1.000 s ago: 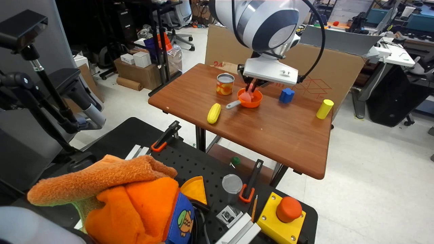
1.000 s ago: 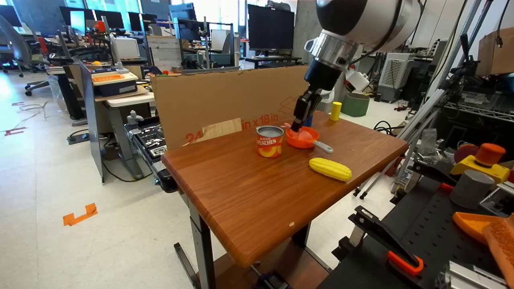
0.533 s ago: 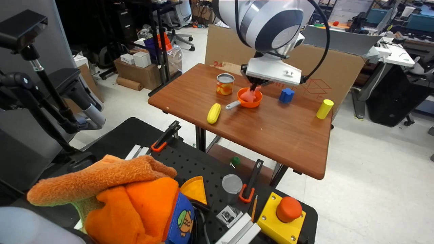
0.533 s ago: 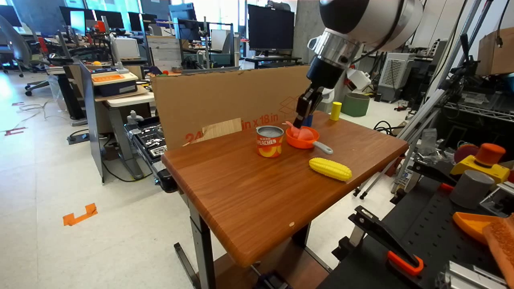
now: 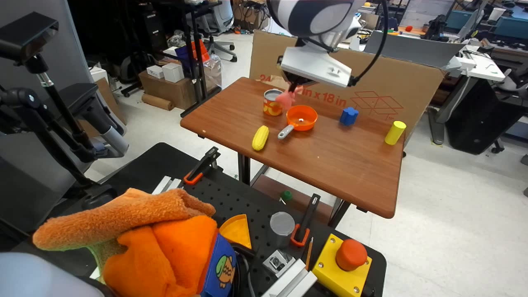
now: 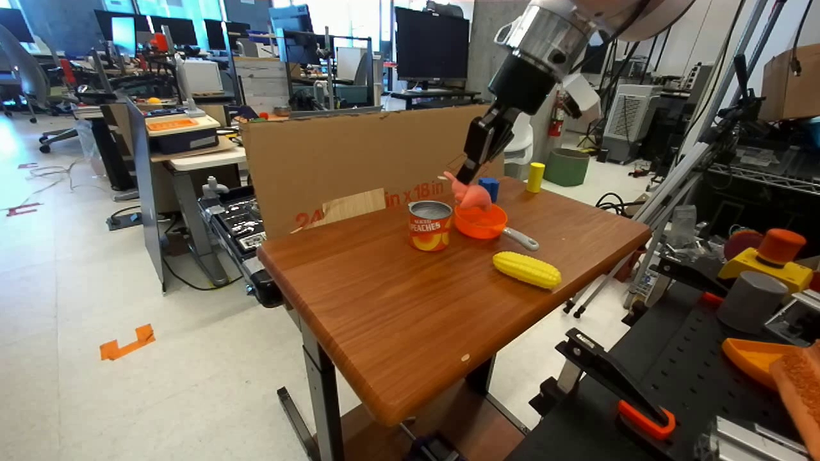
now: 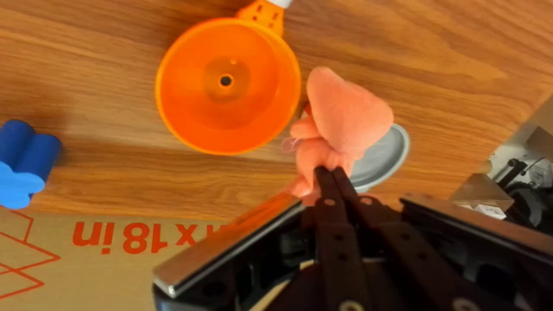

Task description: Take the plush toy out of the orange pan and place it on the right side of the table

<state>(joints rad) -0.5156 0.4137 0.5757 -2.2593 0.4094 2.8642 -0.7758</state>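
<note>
The plush toy point(image 7: 350, 114) is a soft pink-orange lump. My gripper point(image 7: 330, 170) is shut on its lower part in the wrist view, with the fingertips almost together. In the exterior views the toy point(image 5: 284, 100) point(image 6: 473, 197) hangs from the gripper point(image 5: 293, 88) point(image 6: 467, 174) above the table point(image 5: 342, 165). It is beside the orange pan point(image 7: 229, 121) in the wrist view and overlaps the can in an exterior view. The pan point(image 5: 308, 123) point(image 6: 482, 228) stands upright on the table with nothing inside it. Its grey handle point(image 5: 286, 131) points to the table's near edge.
A peach can point(image 5: 272, 109) point(image 6: 429, 233) stands close to the pan, under the toy's side in the wrist view. A yellow corn point(image 5: 260, 138), a blue flower-shaped block point(image 5: 349, 116) and a yellow cylinder point(image 5: 395, 132) are on the table. A cardboard sheet point(image 6: 359, 160) stands behind it.
My gripper has risen with the plush toy, which has left the pan and moved toward the can. The pan's handle has turned slightly. The other objects have not moved.
</note>
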